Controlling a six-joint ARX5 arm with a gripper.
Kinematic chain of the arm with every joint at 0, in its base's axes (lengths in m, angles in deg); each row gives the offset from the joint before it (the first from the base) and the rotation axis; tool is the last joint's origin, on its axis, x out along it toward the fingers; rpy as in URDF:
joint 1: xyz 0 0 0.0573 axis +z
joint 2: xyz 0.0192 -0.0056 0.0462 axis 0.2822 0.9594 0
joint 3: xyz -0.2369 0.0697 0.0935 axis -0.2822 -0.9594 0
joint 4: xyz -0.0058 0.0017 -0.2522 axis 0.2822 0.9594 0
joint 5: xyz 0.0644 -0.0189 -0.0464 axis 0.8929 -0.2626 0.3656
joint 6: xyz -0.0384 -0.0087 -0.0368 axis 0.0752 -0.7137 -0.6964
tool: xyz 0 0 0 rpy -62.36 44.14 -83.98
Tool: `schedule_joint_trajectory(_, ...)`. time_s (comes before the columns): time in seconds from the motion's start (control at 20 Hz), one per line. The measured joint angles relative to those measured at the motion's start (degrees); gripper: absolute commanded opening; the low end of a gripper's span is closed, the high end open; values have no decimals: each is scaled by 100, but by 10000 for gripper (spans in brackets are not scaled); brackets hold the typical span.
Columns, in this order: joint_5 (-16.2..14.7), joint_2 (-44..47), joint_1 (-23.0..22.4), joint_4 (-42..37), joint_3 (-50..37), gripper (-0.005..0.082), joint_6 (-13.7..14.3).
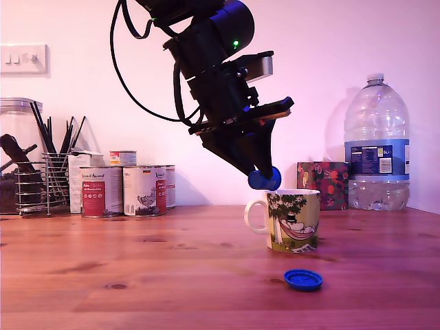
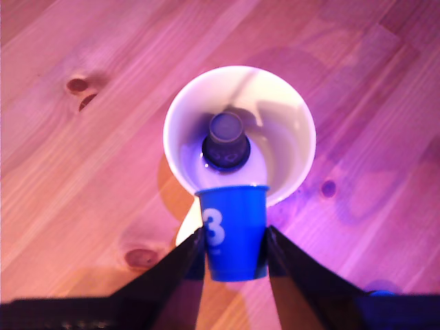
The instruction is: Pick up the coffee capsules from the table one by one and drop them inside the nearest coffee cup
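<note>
Nearest the exterior camera, a shallow blue lid [image 1: 303, 279] is seen lying on the bench [image 1: 137, 275], in front of the coffee cup [image 1: 292, 220] and slightly toward the exterior view's right. Behind it the cup stands upright, its handle turned to that view's left. The end effector [image 1: 265, 177] is held over the cup's rim, closed narrowly on a blue capsule [image 2: 234, 232] marked with a white 3. In the wrist view this held capsule is placed at the cup's near rim rather than over its centre, its long axis pointed toward the opening. A dark capsule [image 2: 225, 141] is already seen inside the cup. A release is judged to depend on the capsule lying inside the rim. Farther back, printed tins [image 1: 124, 190] and a water bottle [image 1: 377, 144] are set against the wall.
</note>
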Motion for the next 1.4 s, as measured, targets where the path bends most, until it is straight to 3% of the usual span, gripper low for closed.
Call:
schedule_joint_trajectory(0.5, 37, -11, 76, -363, -9, 198, -37)
schedule_joint_trajectory(0.8, 37, -11, 68, -1161, -15, 198, -42)
schedule_joint_trajectory(0.9, 37, -11, 37, -1276, -15, 198, 72)
schedule_joint_trajectory(1.2, 0, -11, -26, -1287, -15, 198, 120)
schedule_joint_trajectory(1.4, -24, 168, -26, -570, 396, 198, 127)
